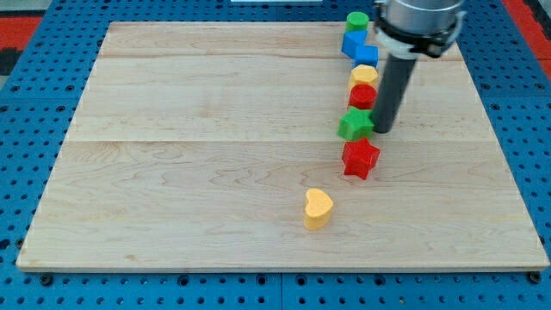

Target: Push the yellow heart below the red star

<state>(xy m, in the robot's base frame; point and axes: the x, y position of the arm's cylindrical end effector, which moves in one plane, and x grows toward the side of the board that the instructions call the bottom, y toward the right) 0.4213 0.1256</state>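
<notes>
The tip (385,129) is a bare rod end with nothing to open or close, and it stands touching or just beside the green star (355,125), on its right, above the red star (361,158). The yellow heart (318,207) lies apart, below and left of the red star. Heading straight for the heart, the tip could clip the red star and shift the target, and an off-centre shove might send the heart toward the desk (172,172) bottom edge

A single camera looks down at a slant from beyond the wooden board's (215,172) near edge, framing it whole.
</notes>
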